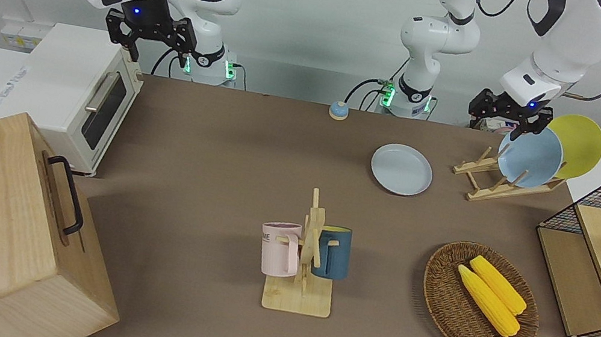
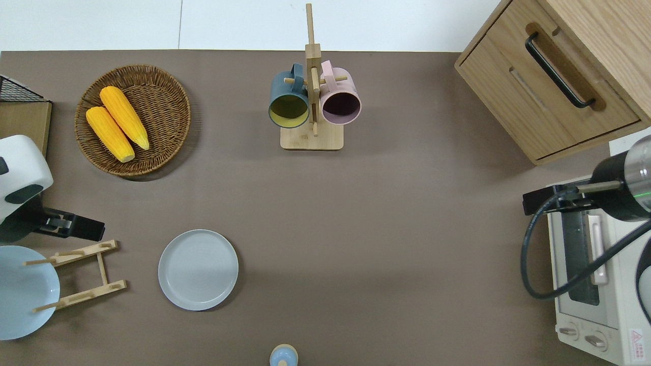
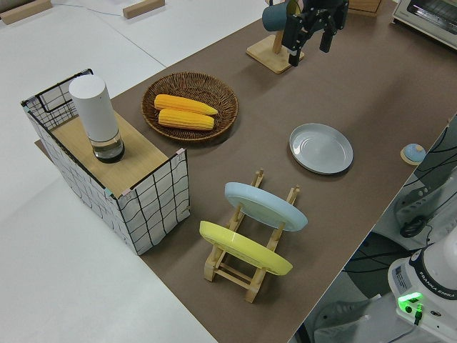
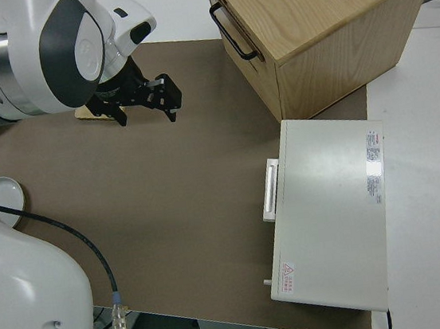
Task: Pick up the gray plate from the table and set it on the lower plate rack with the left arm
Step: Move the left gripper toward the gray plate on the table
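Overhead view: one gray plate [image 2: 198, 269], two mugs [image 2: 289, 105], two corn cobs [image 2: 117, 123].

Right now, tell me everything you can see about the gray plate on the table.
The gray plate is round, pale bluish-gray, smooth and matte, with a shallow raised rim and a flat, empty centre. It lies flat and right way up on the brown table, with nothing on it and no gripper touching it. It sits beside the lower plate rack, apart from it, toward the left arm's end of the table. It is nearer to the robots than the wicker basket of corn.
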`<state>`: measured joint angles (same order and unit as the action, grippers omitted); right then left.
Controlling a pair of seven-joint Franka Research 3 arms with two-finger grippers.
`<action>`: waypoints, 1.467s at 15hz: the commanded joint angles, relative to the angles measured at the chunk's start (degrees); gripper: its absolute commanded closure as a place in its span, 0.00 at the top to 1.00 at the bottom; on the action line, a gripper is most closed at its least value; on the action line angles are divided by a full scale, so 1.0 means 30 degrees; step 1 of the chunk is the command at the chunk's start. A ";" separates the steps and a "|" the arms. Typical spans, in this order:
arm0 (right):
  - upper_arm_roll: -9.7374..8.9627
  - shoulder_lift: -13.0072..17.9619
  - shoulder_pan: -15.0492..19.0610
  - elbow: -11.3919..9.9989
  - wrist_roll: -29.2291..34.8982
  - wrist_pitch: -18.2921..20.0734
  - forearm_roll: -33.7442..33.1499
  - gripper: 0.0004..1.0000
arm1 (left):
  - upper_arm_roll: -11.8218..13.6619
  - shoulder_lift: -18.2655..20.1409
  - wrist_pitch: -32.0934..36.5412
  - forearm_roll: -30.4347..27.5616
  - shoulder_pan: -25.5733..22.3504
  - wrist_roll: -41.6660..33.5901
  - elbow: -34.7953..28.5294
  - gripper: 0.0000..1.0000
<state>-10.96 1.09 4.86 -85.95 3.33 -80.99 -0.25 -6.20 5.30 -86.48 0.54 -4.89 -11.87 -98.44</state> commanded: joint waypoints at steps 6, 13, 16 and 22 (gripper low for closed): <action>-0.0126 0.0047 0.0136 0.0116 -0.0027 0.0277 0.0142 0.99 | 0.0220 0.0079 0.0086 -0.0354 -0.0157 0.0176 0.0204 1.00; -0.0097 0.0047 0.0136 0.0116 -0.0027 0.0277 0.0142 0.99 | 0.0279 0.0138 0.0086 -0.0647 -0.0128 0.0176 0.0204 1.00; -0.0126 0.0047 0.0136 0.0116 -0.0027 0.0277 0.0142 0.99 | 0.0308 0.0167 0.0115 -0.0677 -0.0157 0.0176 0.0175 1.00; -0.0126 0.0047 0.0136 0.0116 0.0002 0.0277 0.0142 0.99 | 0.0337 0.0138 0.0086 -0.0911 -0.0245 0.0350 -0.0028 1.00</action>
<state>-10.96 1.09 4.86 -85.95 3.33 -80.99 -0.25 -5.30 5.47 -86.53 -0.96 -5.23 -11.63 -98.34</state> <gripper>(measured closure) 0.009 0.000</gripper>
